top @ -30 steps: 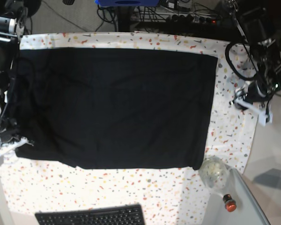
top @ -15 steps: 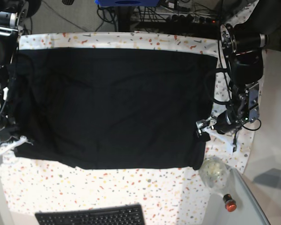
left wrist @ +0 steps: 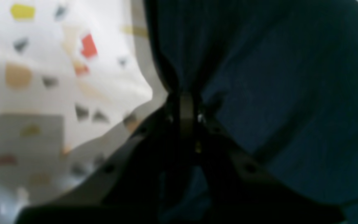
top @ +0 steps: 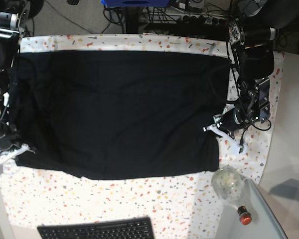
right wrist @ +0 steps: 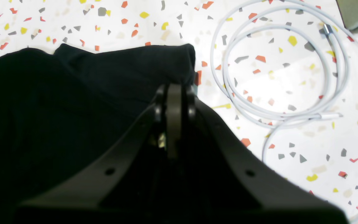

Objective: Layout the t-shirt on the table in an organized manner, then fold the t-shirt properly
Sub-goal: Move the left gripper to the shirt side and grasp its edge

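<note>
The black t-shirt [top: 119,109] lies spread flat over most of the speckled table [top: 139,199]. My left gripper [top: 214,130] is at the shirt's right edge near the front corner. The left wrist view shows this gripper [left wrist: 186,99] shut on the t-shirt [left wrist: 291,77], with the cloth pinched at the fingertips down at the table [left wrist: 42,62]. My right gripper [top: 15,151] sits at the shirt's front left corner. Seen from the right wrist, that gripper [right wrist: 174,90] is shut on the edge of the t-shirt [right wrist: 73,93], which rests on the table [right wrist: 291,149].
A coiled white cable [right wrist: 331,77] lies on the table just beside the right gripper. A black keyboard [top: 97,230] sits at the front edge. A clear crumpled ball [top: 228,183] and a small red-topped object [top: 244,215] are at the front right. Wires run along the back.
The left arm swung in from beyond the table's right side to the shirt's right edge, then shut on the cloth. The right gripper stayed put.
</note>
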Tool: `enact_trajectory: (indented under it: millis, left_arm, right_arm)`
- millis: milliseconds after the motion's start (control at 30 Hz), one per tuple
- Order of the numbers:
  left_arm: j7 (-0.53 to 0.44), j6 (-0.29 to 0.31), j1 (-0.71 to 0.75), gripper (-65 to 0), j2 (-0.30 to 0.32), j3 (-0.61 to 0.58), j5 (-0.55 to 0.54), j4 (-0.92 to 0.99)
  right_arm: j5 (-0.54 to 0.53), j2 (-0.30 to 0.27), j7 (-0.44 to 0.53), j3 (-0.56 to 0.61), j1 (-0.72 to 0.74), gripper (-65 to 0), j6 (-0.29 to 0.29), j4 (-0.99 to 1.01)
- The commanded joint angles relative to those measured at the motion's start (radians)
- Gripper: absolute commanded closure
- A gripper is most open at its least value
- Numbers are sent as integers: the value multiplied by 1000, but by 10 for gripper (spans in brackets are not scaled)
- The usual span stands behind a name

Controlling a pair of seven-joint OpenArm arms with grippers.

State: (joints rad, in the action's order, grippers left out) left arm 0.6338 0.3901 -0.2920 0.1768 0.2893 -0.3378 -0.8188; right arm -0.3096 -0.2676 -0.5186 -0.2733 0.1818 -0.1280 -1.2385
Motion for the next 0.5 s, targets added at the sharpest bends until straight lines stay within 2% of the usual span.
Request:
enact_trajectory:
  millis: [0, 133, 267, 367, 467]
  left_arm:
    - [33, -3, -8, 0, 8, 3, 6, -53]
    - [151, -32, 80, 0, 8, 52, 6, -245]
    - [257, -59, 147, 0, 5, 103, 6, -348]
    - [309, -59, 190, 0, 3, 109, 6, -389]
    - [312, -59, 224, 0, 3, 107, 6, -414]
  right_arm:
    - [-6, -19, 25, -5, 23, 0, 0, -14]
    - [-6, -17, 25, -5, 23, 0, 0, -14]
    - [-6, -17, 25, -5, 22, 0, 0, -14]
    - [-6, -17, 25, -5, 22, 0, 0, -14]
    - [-6, -15, 25, -2, 22, 0, 0, -14]
